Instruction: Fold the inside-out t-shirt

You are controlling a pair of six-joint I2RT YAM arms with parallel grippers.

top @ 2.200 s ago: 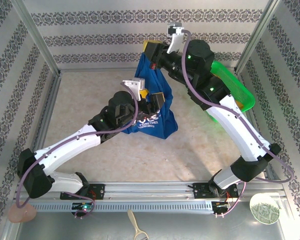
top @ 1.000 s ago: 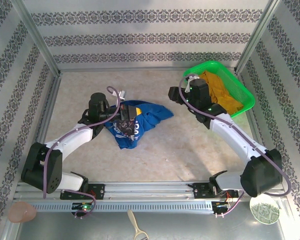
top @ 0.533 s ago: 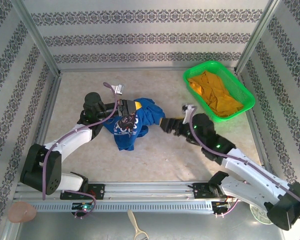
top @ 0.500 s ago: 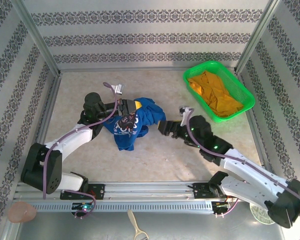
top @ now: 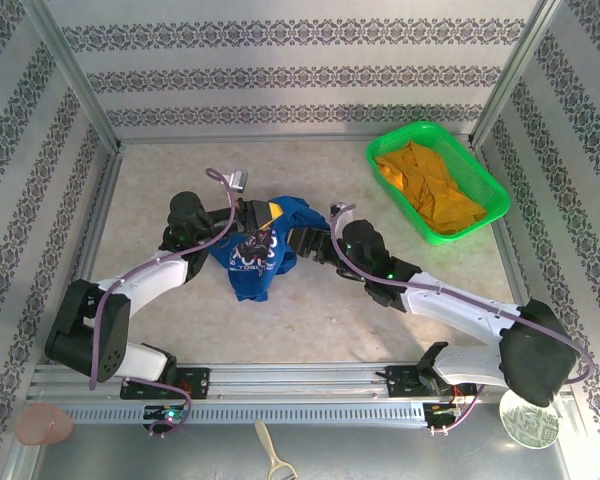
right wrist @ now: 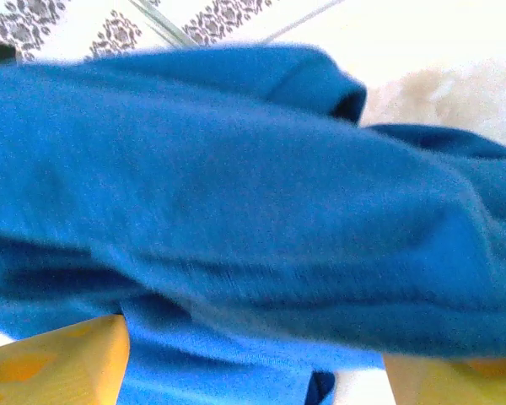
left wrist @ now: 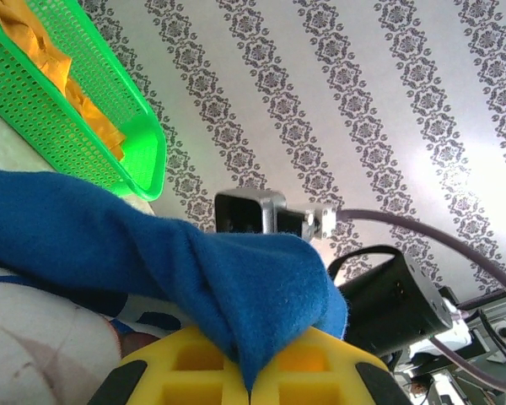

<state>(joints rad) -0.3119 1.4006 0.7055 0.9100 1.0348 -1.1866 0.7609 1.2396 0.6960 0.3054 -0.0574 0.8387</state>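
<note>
top external view: the inside-out t-shirt, royal blue, hangs bunched from the left gripper above the desk, left of centre, with a patch of white lettering showing. the left arm reaches in from the left and the right arm from the right; both wrists meet at the far edge of the shirt, the left one at its upper left, the right one at its upper right. a green basket sits in the far right corner, well apart from the shirt, and holds an orange-yellow garment. on the metal ledge in front of the arm bases lie a pink object, a pale handled tool and a round greenish disc.

left wrist view: the left jaws are closed on the inside-out t-shirt; a fold of blue cloth runs down into the seam where the two yellow fingers meet. behind the cloth stand the green basket with the orange-yellow garment and the dark wrist of the right arm, against patterned wallpaper.

right wrist view: the right jaws stand wide apart, one yellow finger at the lower left and the other at the lower right. blue cloth of the inside-out t-shirt bulges across the gap between them, close to the lens and blurred; whether the pads touch it cannot be told. a strip of pale desk shows at the upper right.
</note>
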